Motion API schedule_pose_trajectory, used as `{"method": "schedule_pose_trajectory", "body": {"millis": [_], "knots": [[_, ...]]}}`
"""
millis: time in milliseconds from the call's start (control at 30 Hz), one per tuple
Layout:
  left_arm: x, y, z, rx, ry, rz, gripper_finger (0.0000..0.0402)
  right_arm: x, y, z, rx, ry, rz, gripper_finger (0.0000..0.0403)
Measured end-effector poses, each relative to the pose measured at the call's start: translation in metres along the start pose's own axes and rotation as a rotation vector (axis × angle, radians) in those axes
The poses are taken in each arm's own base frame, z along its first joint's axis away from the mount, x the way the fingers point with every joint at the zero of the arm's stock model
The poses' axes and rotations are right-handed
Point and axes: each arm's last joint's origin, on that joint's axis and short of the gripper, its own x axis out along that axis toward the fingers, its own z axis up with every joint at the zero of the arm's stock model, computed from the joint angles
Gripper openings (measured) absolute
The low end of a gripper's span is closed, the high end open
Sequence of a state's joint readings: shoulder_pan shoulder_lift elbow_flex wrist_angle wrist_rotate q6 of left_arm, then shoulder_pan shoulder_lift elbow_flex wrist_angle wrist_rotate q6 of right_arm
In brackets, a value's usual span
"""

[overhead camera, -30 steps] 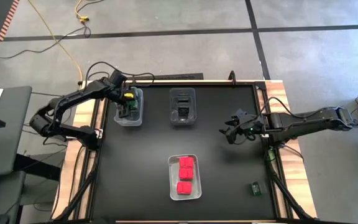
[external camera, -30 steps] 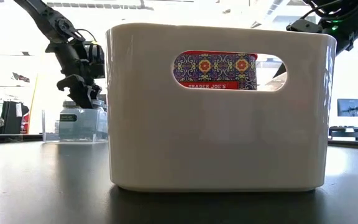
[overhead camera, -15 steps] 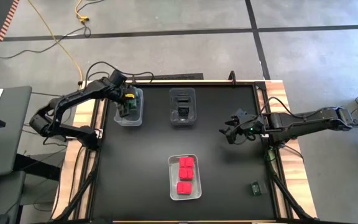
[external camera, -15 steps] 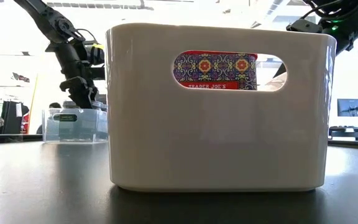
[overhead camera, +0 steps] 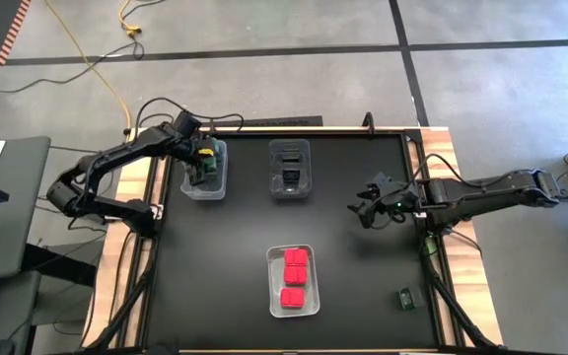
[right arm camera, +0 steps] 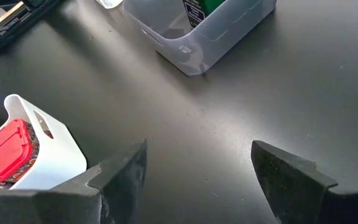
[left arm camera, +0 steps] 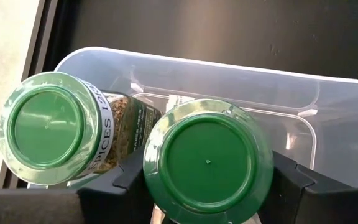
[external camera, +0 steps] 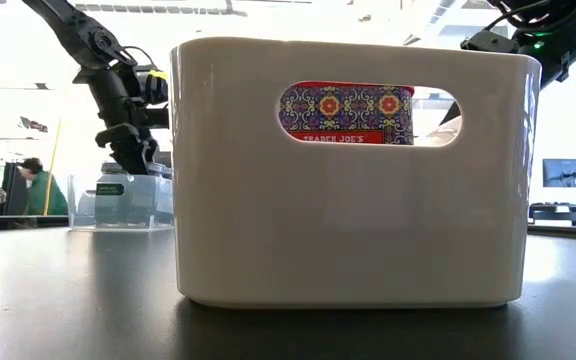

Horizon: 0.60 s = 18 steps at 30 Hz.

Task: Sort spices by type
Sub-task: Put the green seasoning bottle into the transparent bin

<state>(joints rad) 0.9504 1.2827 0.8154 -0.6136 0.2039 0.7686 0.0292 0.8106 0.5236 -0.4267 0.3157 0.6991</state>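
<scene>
Over the clear bin (overhead camera: 203,183) at the bench's far left corner, the left hand (left arm camera: 207,186) grips a green-lidded jar (left arm camera: 207,160) by its sides, just beside a second jar (left arm camera: 48,127) leaning on the bin's wall. If the grip lets go while the held jar sits askew, it may knock its neighbour or tip over the rim. Well right of that bin, the right hand (right arm camera: 197,168) hangs wide and empty. One small dark-green spice container (overhead camera: 405,298) lies at the bench's (overhead camera: 215,266) near right edge, and red packets (overhead camera: 294,277) fill the near bin. Beyond, a bright room and grey floor.
</scene>
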Motion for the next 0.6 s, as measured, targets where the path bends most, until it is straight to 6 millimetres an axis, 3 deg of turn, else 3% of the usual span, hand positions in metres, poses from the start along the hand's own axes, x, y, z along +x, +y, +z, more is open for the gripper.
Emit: {"method": "schedule_pose_trajectory", "body": {"millis": [600], "knots": [[0.0001, -0.0004, 0.0008, -0.011, -0.022, -0.02, 0.0202, 0.0, 0.0, 0.0, 0.0, 0.0, 0.0, 0.0313]]}}
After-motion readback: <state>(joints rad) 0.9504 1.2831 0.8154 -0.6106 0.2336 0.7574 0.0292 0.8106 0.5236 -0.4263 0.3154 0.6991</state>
